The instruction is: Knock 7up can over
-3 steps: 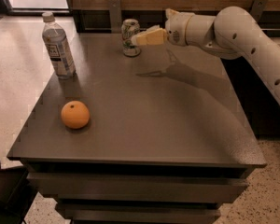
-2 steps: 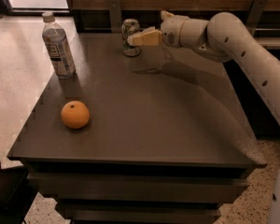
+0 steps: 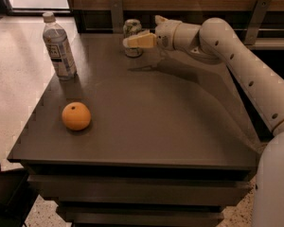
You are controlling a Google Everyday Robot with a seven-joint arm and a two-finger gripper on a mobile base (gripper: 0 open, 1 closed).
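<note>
The 7up can (image 3: 131,30) stands upright at the far edge of the dark table (image 3: 146,122), silver with green markings. My gripper (image 3: 132,41) reaches in from the right on the white arm. Its cream fingers (image 3: 142,40) lie across the front of the can's lower half and hide part of it. I cannot tell whether they touch the can.
A clear water bottle (image 3: 58,46) with a white cap stands at the table's far left. An orange (image 3: 76,116) lies at the front left. A wooden wall with metal brackets (image 3: 116,14) runs just behind the can. My arm (image 3: 241,65) spans the table's right side.
My gripper has moved left along the far edge, from beside the can to in front of it. The can still stands upright.
</note>
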